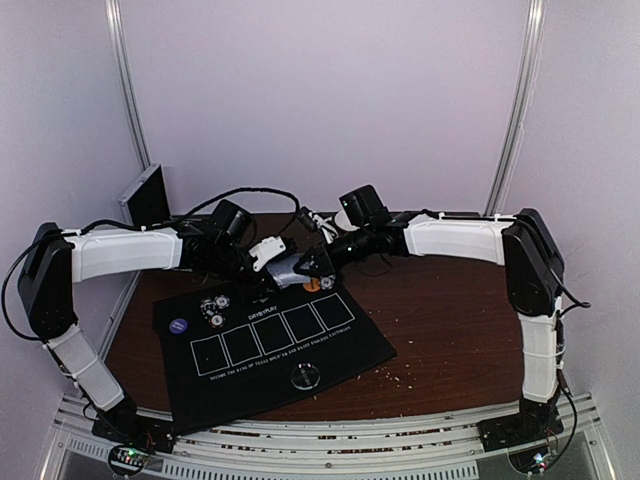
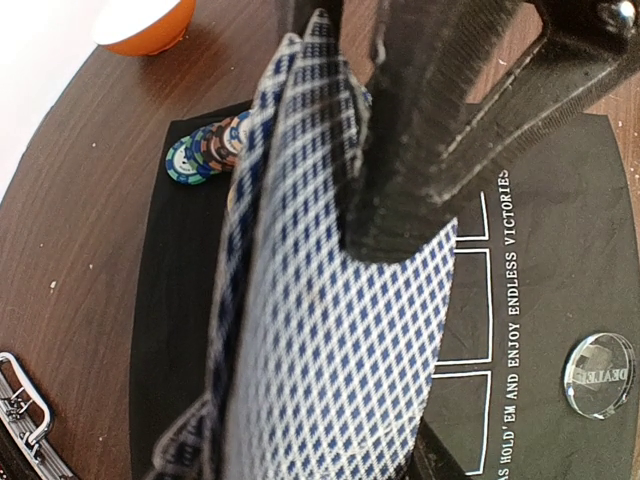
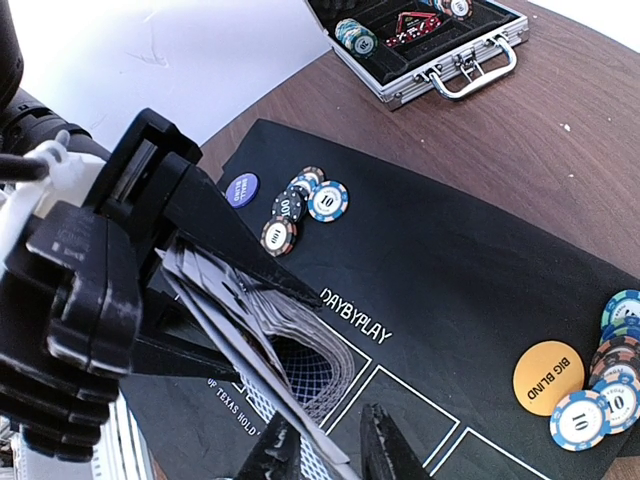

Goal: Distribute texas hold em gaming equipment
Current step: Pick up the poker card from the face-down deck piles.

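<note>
**Deck held over the mat's far edge**

I see my left gripper (image 1: 272,262) clamped on the fanned playing cards (image 2: 330,330), holding them above the far edge of the black mat (image 1: 340,345). My right gripper (image 3: 325,455) sits at the deck's right end, jaws slightly apart with a card edge between them; I can't tell if they touch it. Striped poker chips (image 3: 300,205) and the purple disc (image 3: 241,188) lie on the mat's left part. The orange disc (image 3: 548,377) lies by more chips at its far edge, and the clear disc (image 2: 598,375) at its near edge. An open metal case (image 3: 420,45) sits off the mat.
</note>
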